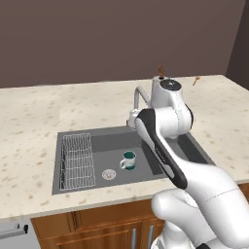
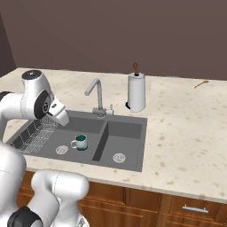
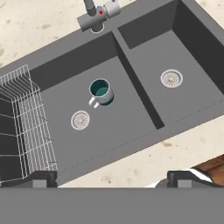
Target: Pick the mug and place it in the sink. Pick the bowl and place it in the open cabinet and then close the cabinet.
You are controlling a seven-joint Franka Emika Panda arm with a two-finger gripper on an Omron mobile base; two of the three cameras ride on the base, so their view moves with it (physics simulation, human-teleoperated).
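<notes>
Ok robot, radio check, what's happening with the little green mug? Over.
Tool open, empty, above the sink. Mug upright in the left basin, beside the drain. Nothing in the way. Over.

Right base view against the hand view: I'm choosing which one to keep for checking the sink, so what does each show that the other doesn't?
Right base view alone: the paper towel roll standing on the counter behind the sink, the full curve of the tap, and the back wall.

Hand view alone: the tool, its tips spread wide with nothing between them, looking straight down into the basins.

Both: the sink, its two drains, the wire rack and the mug standing upright in the basin with the rack, beside that basin's drain.
</notes>
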